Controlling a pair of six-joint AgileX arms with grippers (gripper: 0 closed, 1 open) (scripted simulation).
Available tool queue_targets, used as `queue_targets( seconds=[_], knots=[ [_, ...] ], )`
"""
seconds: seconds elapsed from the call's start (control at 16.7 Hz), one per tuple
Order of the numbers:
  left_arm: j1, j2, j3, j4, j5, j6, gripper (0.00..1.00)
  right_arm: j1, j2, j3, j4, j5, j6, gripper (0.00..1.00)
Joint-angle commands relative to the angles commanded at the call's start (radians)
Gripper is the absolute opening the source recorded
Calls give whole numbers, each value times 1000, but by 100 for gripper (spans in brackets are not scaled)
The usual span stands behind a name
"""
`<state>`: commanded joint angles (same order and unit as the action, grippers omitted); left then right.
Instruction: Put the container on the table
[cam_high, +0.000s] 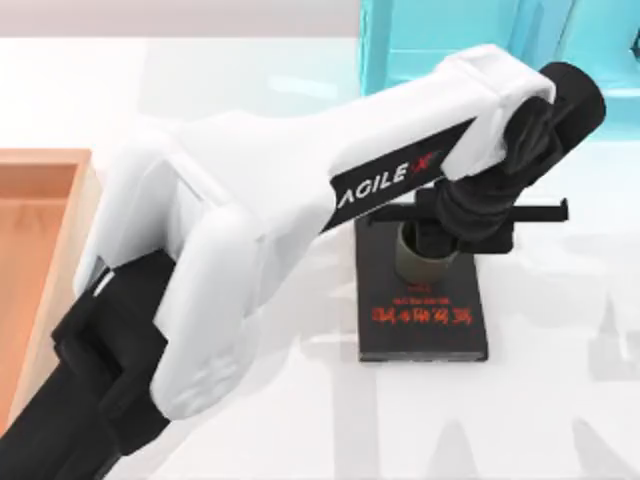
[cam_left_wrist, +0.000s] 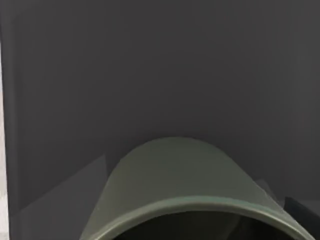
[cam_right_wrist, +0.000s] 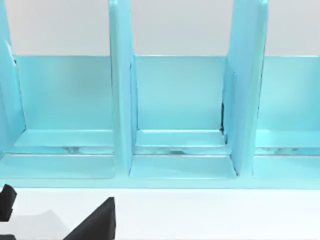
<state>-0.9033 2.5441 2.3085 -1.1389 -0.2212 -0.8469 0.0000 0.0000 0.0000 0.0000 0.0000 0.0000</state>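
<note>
On a black book (cam_high: 422, 320) near the middle of the white bench (cam_high: 560, 420), an olive-green cup (cam_high: 424, 256), upright, under the left gripper (cam_high: 466, 222). Reaching across from the left, the arm; whether the fingers are clenched on the cup, impossible to tell. Behind, a turquoise shelf (cam_right_wrist: 175, 100); at left, a wooden tray (cam_high: 35, 240).

The top view looks straight down on the white bench (cam_high: 560, 420). The left wrist view sits very close above the container (cam_left_wrist: 180, 175) on the black book (cam_left_wrist: 150, 75), both also seen at the top view's centre. The right wrist view faces the turquoise shelf (cam_right_wrist: 175, 95), at the top view's 1 o'clock.
</note>
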Motion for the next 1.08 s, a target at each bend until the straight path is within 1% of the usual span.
queue_targets(
  seconds=[0.3,0.42,0.78,0.9,1.08],
  knots=[
    [-2,4,11,-17,-1,1,0,0,0,0,0,0,0,100],
    [0,23,57,-65,-3,-3,0,0,0,0,0,0,0,100],
    [-4,51,275,-228,-1,0,0,0,0,0,0,0,0,100],
    [-5,55,307,-251,0,0,0,0,0,0,0,0,0,100],
    [-5,56,309,-252,0,0,0,0,0,0,0,0,0,100]
  ],
)
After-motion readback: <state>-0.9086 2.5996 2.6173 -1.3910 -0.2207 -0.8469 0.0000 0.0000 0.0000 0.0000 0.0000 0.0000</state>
